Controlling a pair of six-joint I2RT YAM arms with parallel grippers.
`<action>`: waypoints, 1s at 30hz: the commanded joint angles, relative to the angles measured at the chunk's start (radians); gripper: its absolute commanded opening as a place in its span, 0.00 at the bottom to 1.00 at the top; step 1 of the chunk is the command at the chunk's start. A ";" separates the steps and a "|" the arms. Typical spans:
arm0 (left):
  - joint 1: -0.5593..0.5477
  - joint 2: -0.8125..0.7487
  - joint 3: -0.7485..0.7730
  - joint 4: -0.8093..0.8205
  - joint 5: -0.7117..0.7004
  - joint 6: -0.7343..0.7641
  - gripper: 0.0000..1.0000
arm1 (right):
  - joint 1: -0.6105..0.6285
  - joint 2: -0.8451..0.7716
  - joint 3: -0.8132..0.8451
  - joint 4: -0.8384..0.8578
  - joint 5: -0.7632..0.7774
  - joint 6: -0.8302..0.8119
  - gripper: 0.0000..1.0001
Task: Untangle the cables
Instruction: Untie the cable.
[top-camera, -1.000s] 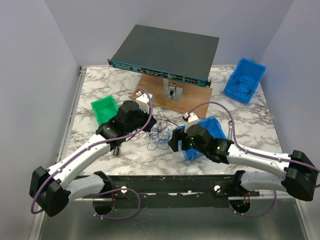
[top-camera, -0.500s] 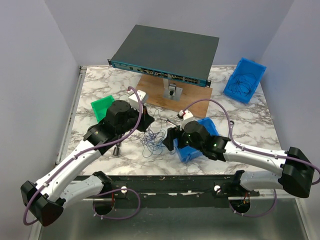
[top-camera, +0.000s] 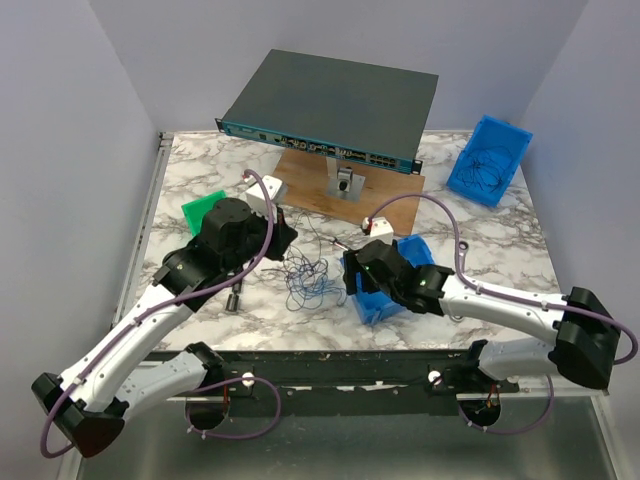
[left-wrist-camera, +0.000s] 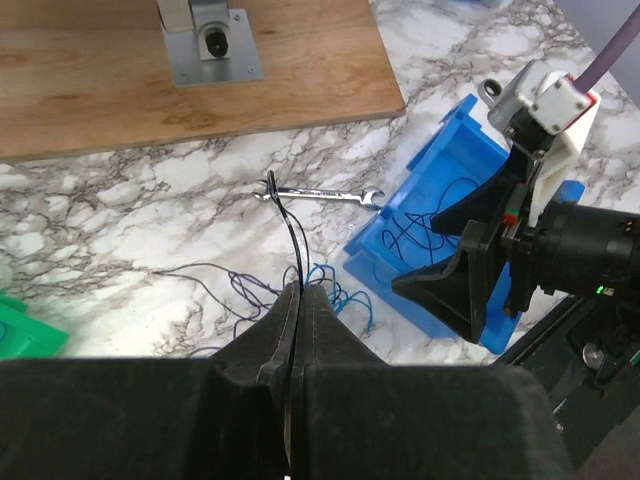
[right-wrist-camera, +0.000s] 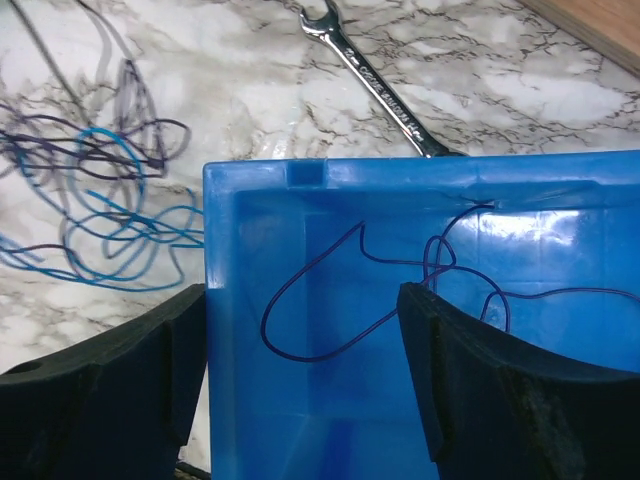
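— Where is the left pincer (left-wrist-camera: 297, 292)?
— Well left of the blue bin (top-camera: 372, 303), clenched on one dark wire (left-wrist-camera: 291, 240) of the cables (top-camera: 305, 275).
— What do the cables look like?
— A loose tangle of hair-thin loops, mostly dark purple-blue with a few brighter blue ones. It lies on the marble surface (top-camera: 195, 168) just left of the bin.
— And inside the bin?
— A few thin dark strands (right-wrist-camera: 300, 356) curl on its floor. A wrench (left-wrist-camera: 320, 194) lies just beyond its far-left corner.
— The right pincer (right-wrist-camera: 300, 335)?
— Released and spread wide over the bin's near-left corner, with one finger outside the left wall and the other inside.
— Any writing?
— The switch (top-camera: 335, 100), far behind the bin, has markings on its front, too small to read.
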 joint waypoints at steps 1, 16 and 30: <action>-0.002 -0.032 0.057 -0.056 -0.080 0.024 0.00 | 0.000 0.046 0.032 -0.113 0.098 0.046 0.75; -0.001 -0.074 0.080 -0.093 -0.073 0.041 0.00 | -0.261 0.268 0.282 -0.072 0.002 0.009 0.21; -0.001 -0.077 0.087 -0.105 0.051 0.096 0.00 | -0.255 -0.012 0.205 0.042 -0.620 -0.196 0.86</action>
